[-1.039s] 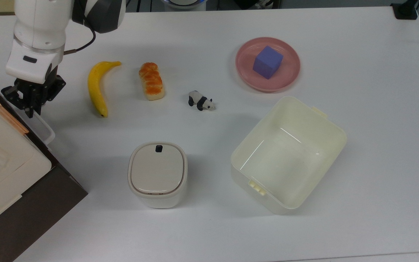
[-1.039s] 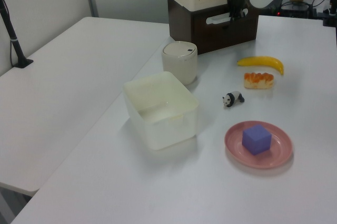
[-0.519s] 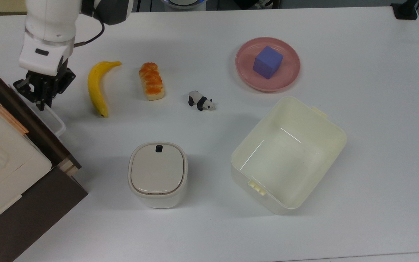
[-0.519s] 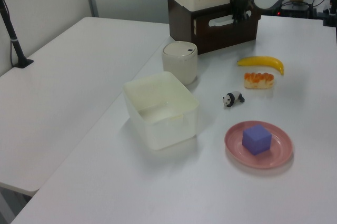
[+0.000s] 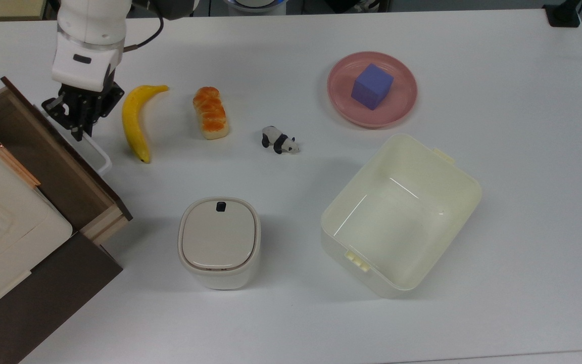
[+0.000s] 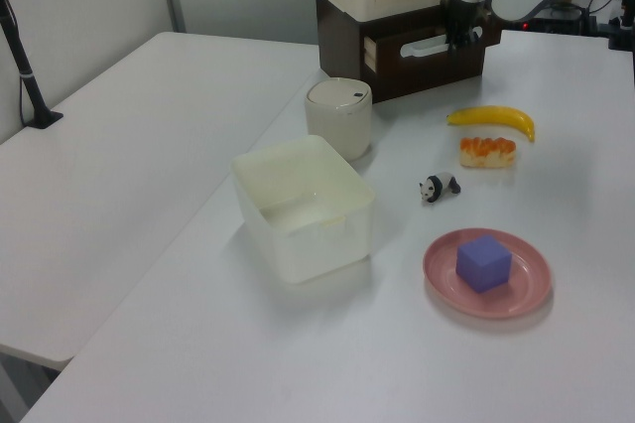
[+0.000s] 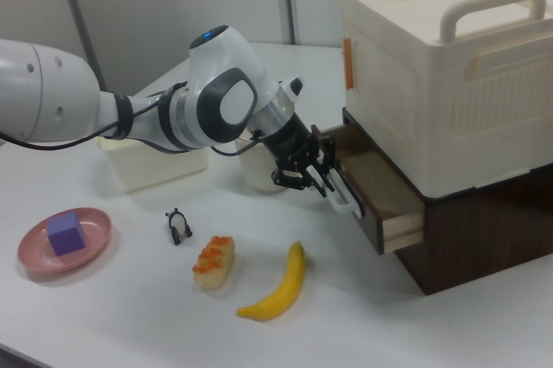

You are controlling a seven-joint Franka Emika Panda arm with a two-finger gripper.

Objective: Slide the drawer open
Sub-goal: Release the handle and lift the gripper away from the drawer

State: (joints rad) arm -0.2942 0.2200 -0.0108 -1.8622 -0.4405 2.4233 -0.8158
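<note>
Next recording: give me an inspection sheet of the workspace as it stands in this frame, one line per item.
Surface: white table, no spills seen.
Job's things: dark brown wooden drawer pulled partly out of the cabinet, inside looks bare; its white handle faces the table.
Clutter: yellow banana, braided bread loaf, small panda figurine, purple cube on a pink plate, lidded white bin, open cream plastic tub, cream handled box on the cabinet.
Gripper: gripper at the drawer handle.
Cables: black cable on the arm.
Surroundings: second white table in the left view.
</note>
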